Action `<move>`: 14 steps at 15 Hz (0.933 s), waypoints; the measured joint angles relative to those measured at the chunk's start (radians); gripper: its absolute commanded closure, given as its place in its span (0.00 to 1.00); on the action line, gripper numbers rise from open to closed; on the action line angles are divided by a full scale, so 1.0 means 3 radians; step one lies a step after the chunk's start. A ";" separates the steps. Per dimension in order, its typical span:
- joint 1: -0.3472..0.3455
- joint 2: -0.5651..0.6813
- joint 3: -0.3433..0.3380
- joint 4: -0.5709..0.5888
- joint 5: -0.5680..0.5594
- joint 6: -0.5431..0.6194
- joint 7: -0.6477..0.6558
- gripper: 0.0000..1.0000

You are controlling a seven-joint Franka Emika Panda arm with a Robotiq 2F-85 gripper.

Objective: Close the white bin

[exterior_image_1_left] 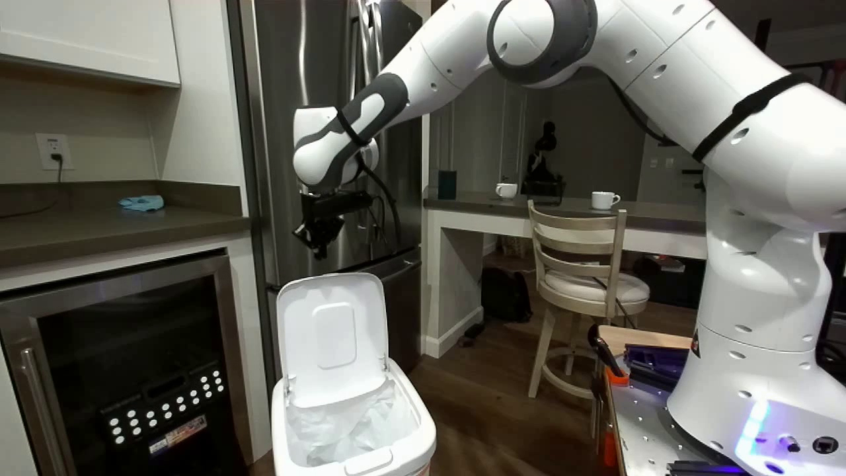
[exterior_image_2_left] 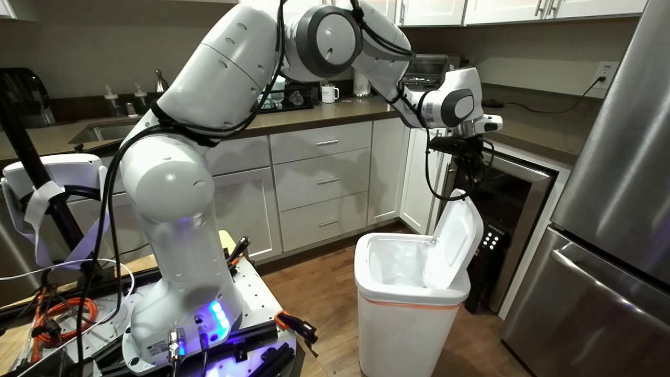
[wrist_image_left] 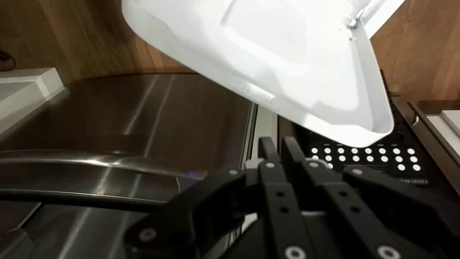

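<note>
The white bin (exterior_image_1_left: 418, 430) stands on the floor with its lid (exterior_image_1_left: 332, 330) swung up and open; a clear liner shows inside. The bin (exterior_image_2_left: 400, 337) and its upright, slightly back-leaning lid (exterior_image_2_left: 460, 238) also show in an exterior view. My gripper (exterior_image_1_left: 320, 251) points down just above the lid's top edge, with a small gap in that view. It also shows in an exterior view (exterior_image_2_left: 471, 175), near the lid's top. In the wrist view the lid's inner face (wrist_image_left: 266, 39) fills the top, its free edge ahead of my fingertips (wrist_image_left: 277, 142). The fingers are nearly together with a narrow gap, holding nothing.
A steel fridge (exterior_image_1_left: 317, 158) stands behind the bin. A glass-front cooler (exterior_image_1_left: 132, 344) under the counter (exterior_image_1_left: 178, 228) is beside it, with a black dotted box (exterior_image_1_left: 165, 403) in front. A chair (exterior_image_1_left: 581, 264) stands farther right. Cables hang from my wrist.
</note>
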 measured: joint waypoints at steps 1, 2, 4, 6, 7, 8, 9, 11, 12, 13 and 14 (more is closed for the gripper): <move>-0.0001 0.0070 -0.0032 0.0077 0.0000 0.0000 0.0023 1.00; -0.0003 0.0135 -0.0063 0.0147 0.0000 0.0000 0.0039 1.00; -0.0008 0.0257 -0.0117 0.0268 0.0000 0.0000 0.0078 1.00; -0.0018 0.0359 -0.0155 0.0355 0.0000 -0.0002 0.0124 1.00; -0.0023 0.0402 -0.0168 0.0386 0.0000 -0.0010 0.0149 1.00; -0.0028 0.0439 -0.0177 0.0406 0.0000 -0.0015 0.0165 1.00; -0.0033 0.0472 -0.0182 0.0422 0.0000 -0.0019 0.0179 1.00; -0.0040 0.0518 -0.0185 0.0438 0.0001 -0.0092 0.0233 1.00; -0.0040 0.0532 -0.0184 0.0450 0.0002 -0.0175 0.0260 1.00; -0.0038 0.0537 -0.0182 0.0465 0.0003 -0.0275 0.0289 1.00; -0.0036 0.0537 -0.0177 0.0482 0.0003 -0.0380 0.0311 1.00</move>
